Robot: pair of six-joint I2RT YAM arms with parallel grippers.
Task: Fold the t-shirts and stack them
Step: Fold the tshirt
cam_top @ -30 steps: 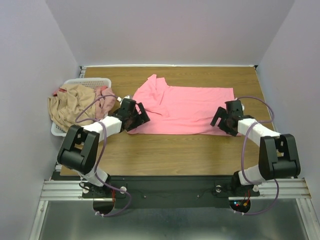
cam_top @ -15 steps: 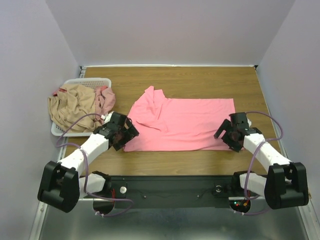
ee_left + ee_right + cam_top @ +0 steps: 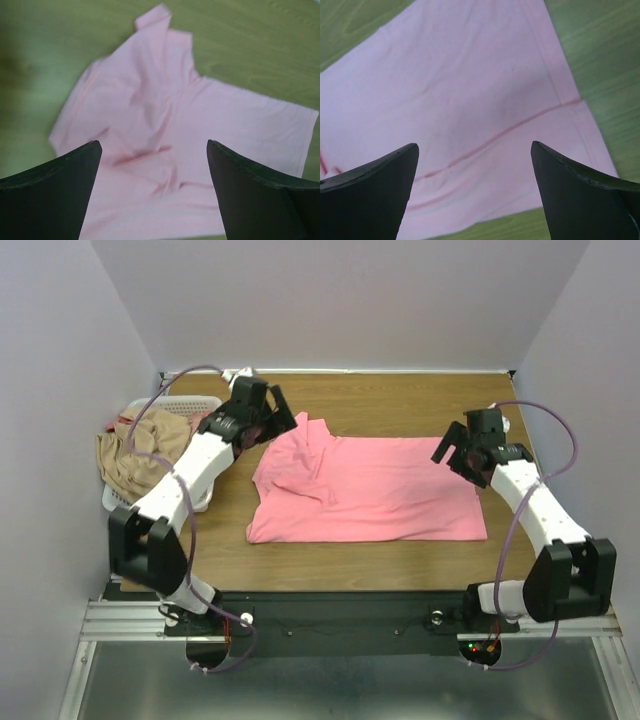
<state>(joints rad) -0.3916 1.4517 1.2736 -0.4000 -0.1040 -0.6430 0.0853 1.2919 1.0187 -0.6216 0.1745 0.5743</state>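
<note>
The salmon-pink t-shirt [image 3: 370, 490] lies spread on the wooden table, creased at its left end, one sleeve pointing to the back left. It also fills the left wrist view [image 3: 165, 130] and the right wrist view [image 3: 470, 100]. My left gripper [image 3: 272, 423] is open and empty, raised over the shirt's back left corner. My right gripper [image 3: 455, 455] is open and empty, raised over the shirt's back right corner. The tan-beige t-shirt [image 3: 135, 455] and the dusty pink t-shirt [image 3: 205, 428] lie bunched in the basket.
A white slatted basket [image 3: 175, 405] stands at the table's left edge, with cloth hanging over its rim. Walls close in the table at the back and on both sides. Bare wood [image 3: 380, 565] shows in front of the shirt.
Both grippers have let go of the shirt's near edge and swung up and back to its far corners. The shirt has slid nearer and now lies flat.
</note>
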